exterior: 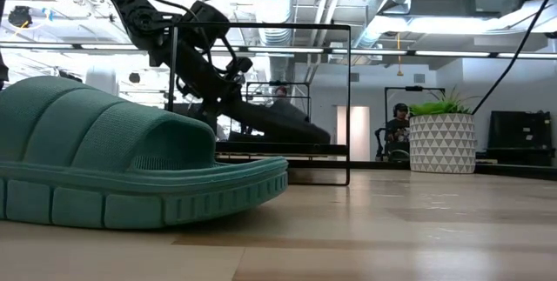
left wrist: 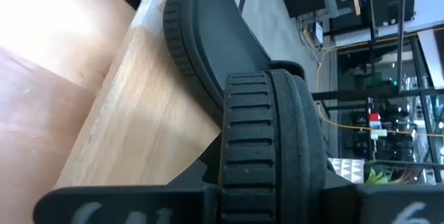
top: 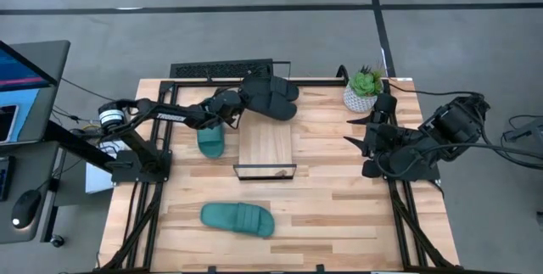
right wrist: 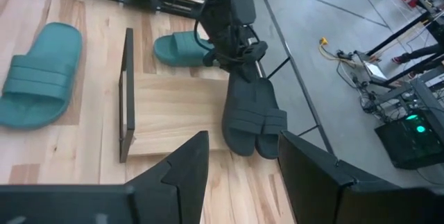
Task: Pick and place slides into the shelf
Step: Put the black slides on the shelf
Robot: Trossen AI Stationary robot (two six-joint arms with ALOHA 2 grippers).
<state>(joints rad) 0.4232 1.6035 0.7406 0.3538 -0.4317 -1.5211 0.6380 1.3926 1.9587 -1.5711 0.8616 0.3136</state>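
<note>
The wooden tabletop (top: 339, 189) carries one shelf (top: 265, 147) near its middle, a light plank on a thin black wire frame. Four slides show: two teal, two black. One teal slide (top: 238, 219) lies alone on the near part of the table, well apart from the shelf; the other teal slide (top: 210, 141) lies just beside the shelf on the left arm's side, partly under that arm. The two black slides (top: 273, 97) sit together at the shelf's far end, overlapping its edge. A small potted plant (top: 364, 88) in a white patterned pot stands at the far corner by the right arm.

The left gripper (top: 240, 104) reaches across from the table's left side and is pinching a black slide. The right gripper (right wrist: 239, 156) waits at the right edge, fingers spread, holding nothing.
</note>
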